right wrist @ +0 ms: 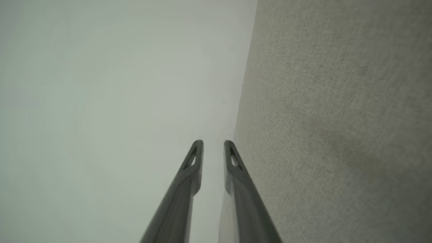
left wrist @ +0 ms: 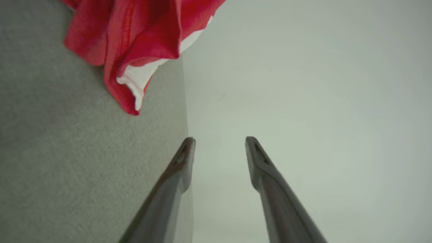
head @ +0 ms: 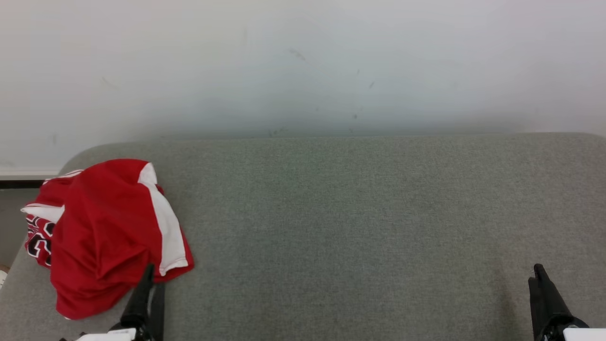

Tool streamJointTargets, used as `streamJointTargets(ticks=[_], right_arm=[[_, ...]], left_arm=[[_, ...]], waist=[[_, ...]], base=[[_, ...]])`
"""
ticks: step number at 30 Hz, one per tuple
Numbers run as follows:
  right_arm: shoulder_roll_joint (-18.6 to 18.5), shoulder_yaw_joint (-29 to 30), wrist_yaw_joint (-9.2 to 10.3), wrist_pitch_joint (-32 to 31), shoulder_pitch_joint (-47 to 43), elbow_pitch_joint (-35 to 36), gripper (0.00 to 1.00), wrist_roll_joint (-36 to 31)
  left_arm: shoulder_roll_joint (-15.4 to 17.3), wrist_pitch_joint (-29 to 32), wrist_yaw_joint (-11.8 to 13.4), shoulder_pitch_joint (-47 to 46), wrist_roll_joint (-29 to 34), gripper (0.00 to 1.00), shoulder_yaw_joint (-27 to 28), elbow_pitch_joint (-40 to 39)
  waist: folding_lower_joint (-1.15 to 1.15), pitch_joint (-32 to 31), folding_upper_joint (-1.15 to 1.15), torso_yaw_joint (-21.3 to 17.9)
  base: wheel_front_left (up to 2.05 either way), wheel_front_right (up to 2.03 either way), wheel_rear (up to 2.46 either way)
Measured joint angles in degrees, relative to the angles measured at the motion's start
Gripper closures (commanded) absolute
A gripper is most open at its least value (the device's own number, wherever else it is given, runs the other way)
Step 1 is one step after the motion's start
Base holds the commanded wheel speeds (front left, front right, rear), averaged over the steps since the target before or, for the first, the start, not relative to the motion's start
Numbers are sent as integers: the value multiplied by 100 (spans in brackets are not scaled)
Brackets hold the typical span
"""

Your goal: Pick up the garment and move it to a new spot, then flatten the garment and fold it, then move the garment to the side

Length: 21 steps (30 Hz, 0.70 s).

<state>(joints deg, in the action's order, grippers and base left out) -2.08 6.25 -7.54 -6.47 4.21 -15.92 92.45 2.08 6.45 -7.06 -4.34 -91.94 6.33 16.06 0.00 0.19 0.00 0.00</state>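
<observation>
Just ahead of the left gripper (head: 150, 282): crumpled garment (head: 104, 227), nothing held

Ahead of that gripper and slightly to its left, the red garment with white stripes lies bunched on the grey padded surface (head: 355, 227). The left fingers stand well apart with nothing between them, their tips short of the cloth in the wrist view. Far to its right, the right gripper (head: 539, 279) points along bare surface, fingers parted by a narrow gap, empty

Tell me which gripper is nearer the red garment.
Left. The left gripper sits open beside the near edge of the red garment; the right gripper is far across the grey surface, at the opposite side.
</observation>
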Motion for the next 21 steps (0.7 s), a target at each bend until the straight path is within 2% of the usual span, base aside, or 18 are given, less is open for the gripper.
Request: streamJointTargets(ticks=[14, 21], right_arm=[[1, -404, 0, 365, -23, 308, 0, -109], [-33, -624, 0, 555, -17, 481, 0, -454]], left_arm=[[-7, -386, 1, 21, 324, 0, -203, -341], [-5, -552, 1, 18, 1004, 0, -219, -488]], waist=[[0, 24, 0, -7], [0, 46, 0, -23]], base=[[0, 0, 0], [0, 0, 0]])
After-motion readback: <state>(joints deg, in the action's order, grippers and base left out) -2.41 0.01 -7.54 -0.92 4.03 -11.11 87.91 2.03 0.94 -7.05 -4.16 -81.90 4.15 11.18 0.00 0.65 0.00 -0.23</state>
